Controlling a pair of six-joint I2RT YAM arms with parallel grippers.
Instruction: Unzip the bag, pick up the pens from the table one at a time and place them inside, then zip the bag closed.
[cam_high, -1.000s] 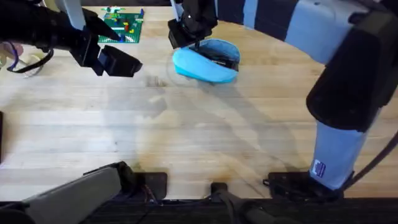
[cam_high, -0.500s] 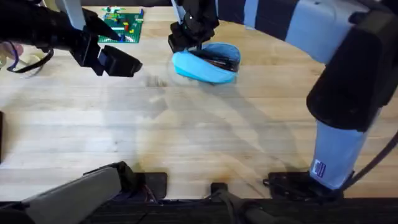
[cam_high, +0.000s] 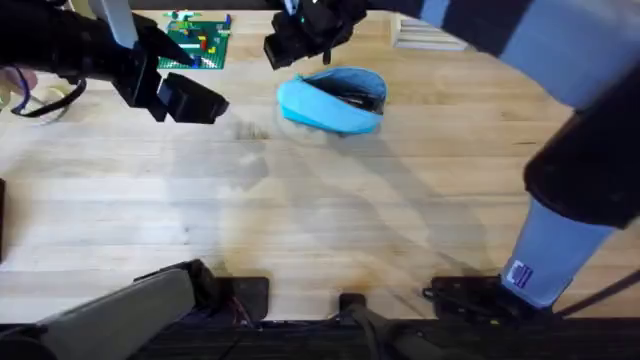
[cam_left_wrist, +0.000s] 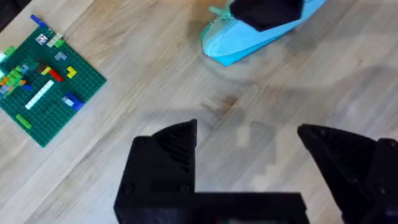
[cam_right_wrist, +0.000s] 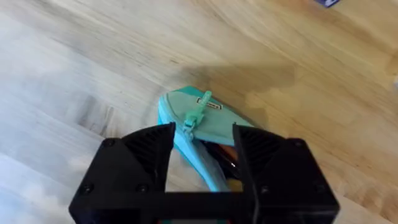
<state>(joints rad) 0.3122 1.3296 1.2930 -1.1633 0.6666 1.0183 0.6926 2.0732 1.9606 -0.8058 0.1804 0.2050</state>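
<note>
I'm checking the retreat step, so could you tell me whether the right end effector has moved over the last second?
Yes. The right end effector has lifted off the bag, toward the table's far edge.

bag on table, far centre | building plate to its left | pens inside bag
</note>
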